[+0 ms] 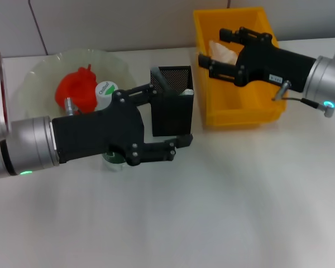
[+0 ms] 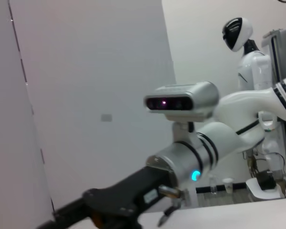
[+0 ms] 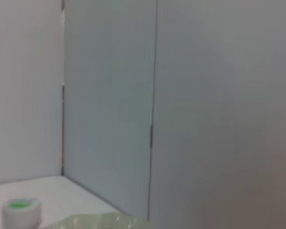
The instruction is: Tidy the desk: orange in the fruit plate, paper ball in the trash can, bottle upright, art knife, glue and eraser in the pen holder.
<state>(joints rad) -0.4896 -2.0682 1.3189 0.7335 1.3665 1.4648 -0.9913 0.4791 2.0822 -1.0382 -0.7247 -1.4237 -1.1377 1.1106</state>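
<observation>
White tabletop (image 1: 212, 212) runs under a pale panelled wall, and at its left edge sits the translucent fruit plate (image 1: 39, 75) with the orange (image 1: 75, 89) in it, reading more red than orange. Just beside the plate the bottle (image 1: 106, 92) stands with its white, green-lettered cap up, long axis vertical, its middle hidden behind the left gripper (image 1: 170, 120). That gripper hovers high with its jaws released, both fingers reaching toward the black mesh pen holder (image 1: 172, 100) — nothing between them that I can see. Something pale shows inside the holder, too small to name. Further right, the yellow bin serving as trash can (image 1: 240, 103) holds a crumpled paper ball (image 1: 223, 51), and the right gripper (image 1: 220, 53) hangs over its rim, fingers spread and empty. Most of the tidying looks done. The risk I see is on the left: a careless withdrawal could let the arm's body sweep the bottle over, or a finger could catch the light mesh holder and tip it.
</observation>
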